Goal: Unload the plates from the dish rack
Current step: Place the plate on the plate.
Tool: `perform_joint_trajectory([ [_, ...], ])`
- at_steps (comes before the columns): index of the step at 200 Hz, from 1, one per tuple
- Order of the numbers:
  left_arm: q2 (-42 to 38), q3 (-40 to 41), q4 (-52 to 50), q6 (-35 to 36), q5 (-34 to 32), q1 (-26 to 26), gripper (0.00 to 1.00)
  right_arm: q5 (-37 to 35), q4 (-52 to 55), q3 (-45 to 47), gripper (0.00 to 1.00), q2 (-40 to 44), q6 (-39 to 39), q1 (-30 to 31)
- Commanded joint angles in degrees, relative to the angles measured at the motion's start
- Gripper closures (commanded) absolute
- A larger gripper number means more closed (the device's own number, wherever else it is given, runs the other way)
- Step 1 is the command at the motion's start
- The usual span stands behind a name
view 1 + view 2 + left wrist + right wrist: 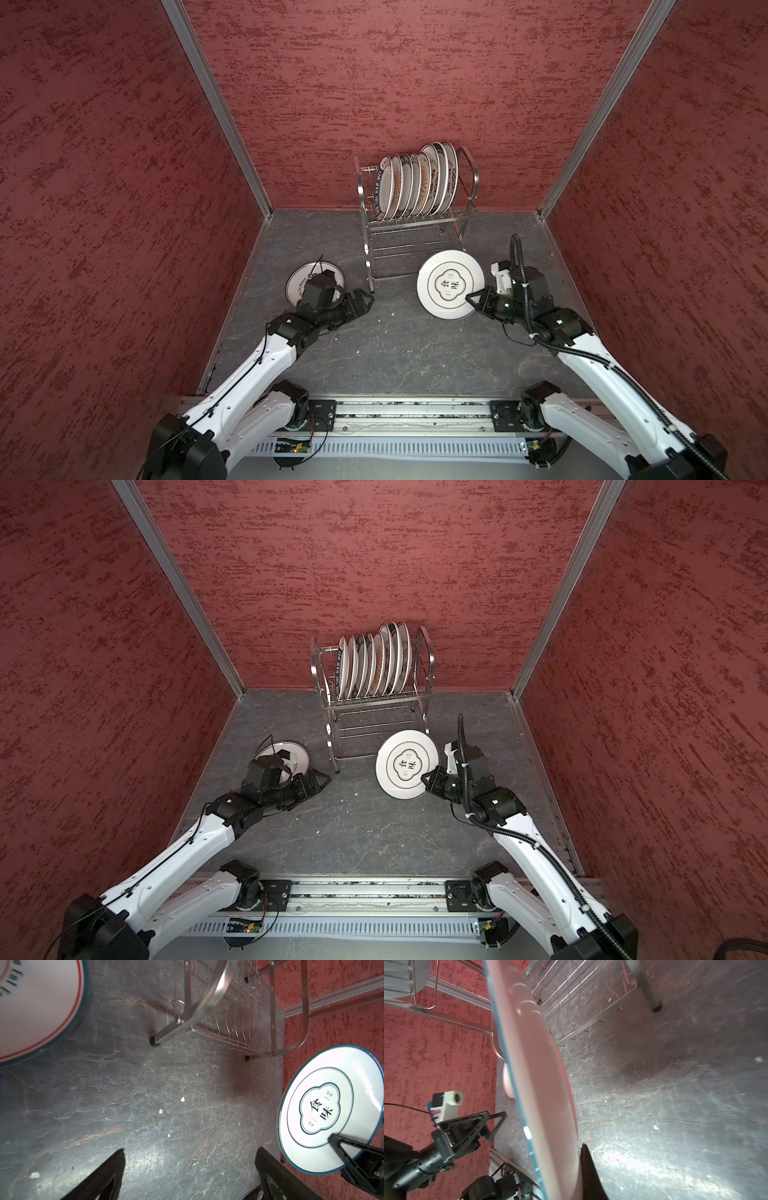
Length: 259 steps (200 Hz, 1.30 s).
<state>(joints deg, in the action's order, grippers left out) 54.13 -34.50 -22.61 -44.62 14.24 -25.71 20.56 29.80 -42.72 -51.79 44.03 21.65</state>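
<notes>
- I have the right tool [471,299] pinching the held plate [451,286] by its near rim. The plate face extends ahead of the tool, tilted above the worktop [395,345].
- Left tool [190,1149]: spread, empty. A flat plate [296,283] lies just beside it.
- Dish rack [369,266], beyond both tools: racked plates [415,185] stand on edge in the upper tier; the lower tier is empty.
</notes>
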Motion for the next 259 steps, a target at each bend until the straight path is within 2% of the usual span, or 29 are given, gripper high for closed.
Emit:
perform_joint_trajectory([
  [1, 2.0, 0.2, 4.6, -1.9, -2.1, -3.3, 0.03, 6.0, -11.2, 0.3, 1.0, -0.9, 3.4, 0.1],
  [89, 6.9, 0.3, 14.2, -6.0, -2.4, -9.2, 0.04, 7.8, -18.5, 2.4, 1.0, -7.1, 5.6, 3.5],
  [158, 8.2, 0.4, 17.1, -5.7, -2.5, -9.4, 0.1, 9.4, -25.0, 2.1, 1.0, -12.7, 8.3, 8.3],
  [185, 8.4, 0.5, 17.7, -5.3, -2.8, -9.3, 0.16, 10.2, -27.9, 2.4, 1.0, -14.3, 10.2, 9.9],
  [204, 8.0, 0.8, 17.7, -5.2, -3.2, -9.0, 0.25, 11.3, -30.6, 2.9, 1.0, -15.3, 11.4, 10.9],
  [227, 7.7, 1.6, 18.8, -5.5, -2.3, -8.3, 0.4, 11.7, -31.3, 2.5, 1.0, -16.7, 11.5, 11.6],
  [259, 6.8, 2.4, 19.0, -5.7, -1.2, -7.5, 0.5, 12.8, -33.6, 2.2, 1.0, -18.3, 12.0, 12.8],
])
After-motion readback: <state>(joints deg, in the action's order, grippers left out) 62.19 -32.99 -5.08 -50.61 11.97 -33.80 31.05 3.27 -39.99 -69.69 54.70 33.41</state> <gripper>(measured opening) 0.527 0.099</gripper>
